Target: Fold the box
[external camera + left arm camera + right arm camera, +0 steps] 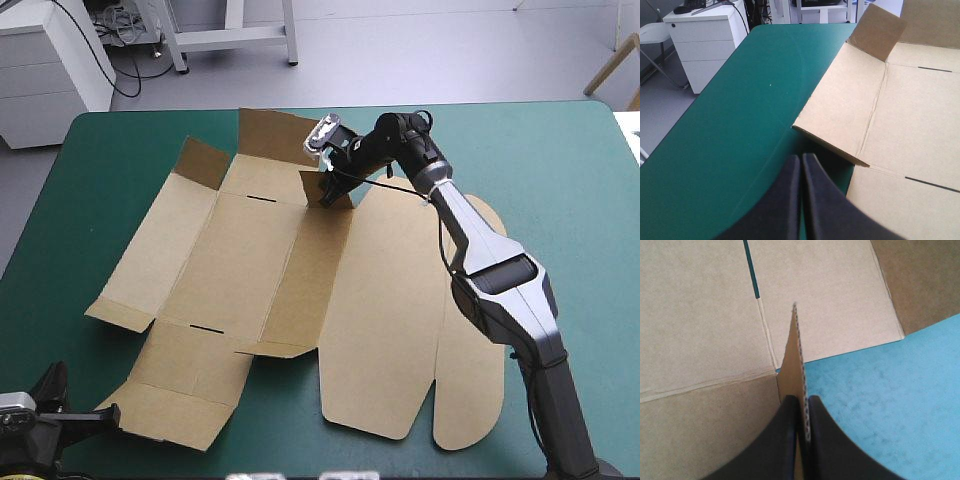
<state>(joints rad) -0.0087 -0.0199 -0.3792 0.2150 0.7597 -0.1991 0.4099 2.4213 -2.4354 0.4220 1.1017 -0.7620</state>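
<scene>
You are looking at the box (300,290) lying as an opened brown sheet across the middle of the teal-green table (560,150). Most panels are resting flat, while a few flaps along its left and far sides are lifting. Your right gripper (801,402) is pinching a small flap (792,350) at the box's far edge. Its black fingers are all but closed, with the board's corrugated edge standing upright between them. From above, those fingers are showing small at the flap, while the wrist view is showing the grip up close. The right arm is hiding part of the rounded panels (390,320). Your left gripper (801,162) is hanging over bare cover just beside the box's near-left corner, fingers pressed together on nothing. From above it is showing only partly, its arm cut off at the table's near-left corner.
</scene>
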